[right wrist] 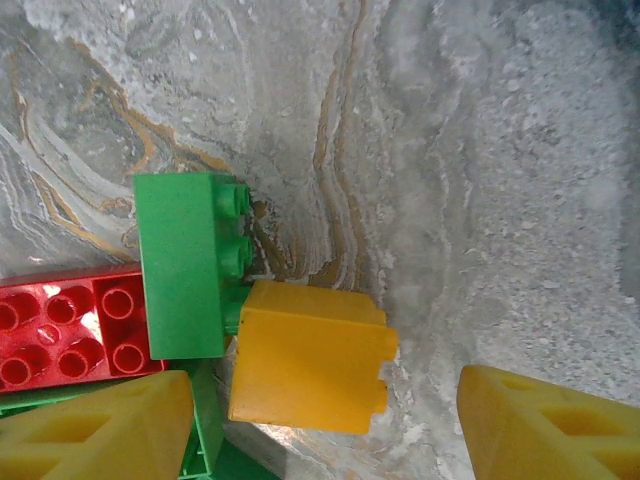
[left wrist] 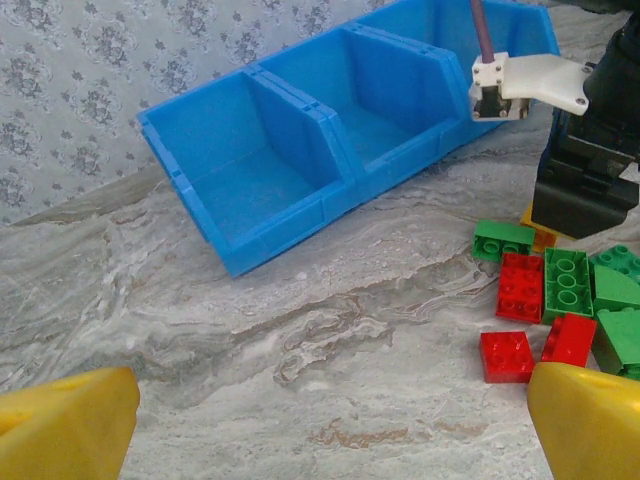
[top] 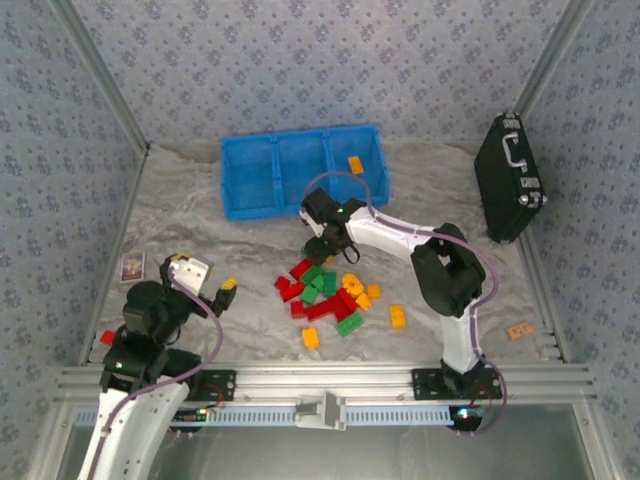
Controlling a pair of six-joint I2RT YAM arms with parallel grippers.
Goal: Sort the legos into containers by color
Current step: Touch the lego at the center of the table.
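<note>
Right arm point(top: 400, 235) stretches over the legos point(top: 330, 295), its pincer point(right wrist: 325, 425) wide, seemingly straddling an orange-yellow brick point(right wrist: 305, 360).

Rig inventory, as I read it from my station:
- left arm point(top: 150, 335): black joint housings, white lower link
- right arm point(top: 445, 275): white links, black elbow housing
- purple cable point(left wrist: 482, 28): one per arm
- yellow wedge-shaped plastic fingers point(left wrist: 70, 420): both wrists
- black base plates point(top: 460, 385)
</note>
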